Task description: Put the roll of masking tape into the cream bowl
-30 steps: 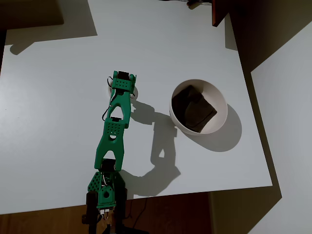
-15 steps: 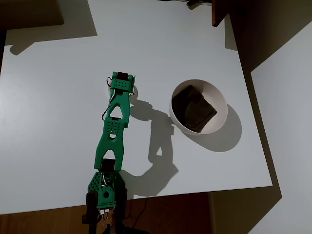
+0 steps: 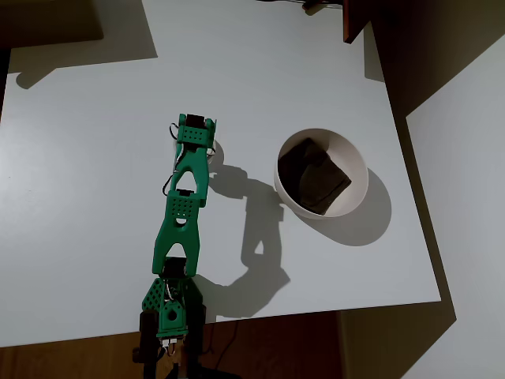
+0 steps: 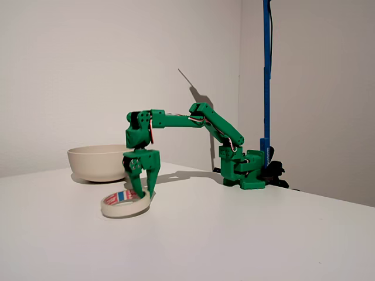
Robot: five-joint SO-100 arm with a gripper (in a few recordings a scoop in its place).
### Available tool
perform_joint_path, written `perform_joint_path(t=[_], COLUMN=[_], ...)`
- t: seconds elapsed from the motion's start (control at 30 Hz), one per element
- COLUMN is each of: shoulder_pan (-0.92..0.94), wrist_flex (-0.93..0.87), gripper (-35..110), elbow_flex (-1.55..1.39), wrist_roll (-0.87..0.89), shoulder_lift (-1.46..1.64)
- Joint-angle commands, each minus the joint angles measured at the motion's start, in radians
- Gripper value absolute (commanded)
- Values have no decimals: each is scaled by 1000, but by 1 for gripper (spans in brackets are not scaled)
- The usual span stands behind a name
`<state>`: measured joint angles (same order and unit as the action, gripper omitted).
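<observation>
1. The flat cream-white roll of masking tape [image 4: 124, 204], with red print on its inner core, lies flat on the white surface [image 4: 234, 234].
2. The green two-finger claw [image 4: 141, 193] points straight down directly above it, narrowly parted, tips straddling the ring's wall, one inside the hole and one outside; grip unconfirmed.
3. The round cream bowl [image 3: 322, 173] sits well apart, to the right in the overhead view.
</observation>
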<state>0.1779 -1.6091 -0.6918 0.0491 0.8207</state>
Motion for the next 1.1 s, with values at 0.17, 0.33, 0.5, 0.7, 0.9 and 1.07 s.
perform_joint_path(t=[0.17, 0.33, 0.5, 0.7, 0.9, 1.07], shoulder_pan=[-2, -21, -21, 107, 324, 514], wrist_flex=[-127, -184, -236, -252, -247, -216], gripper=[-8, -8, -8, -8, -8, -8], elbow_flex=[21, 21, 20, 8, 8, 8], wrist_roll=[40, 60, 74, 60, 5, -20], shoulder_lift=[492, 706, 931, 1157, 1229, 1197])
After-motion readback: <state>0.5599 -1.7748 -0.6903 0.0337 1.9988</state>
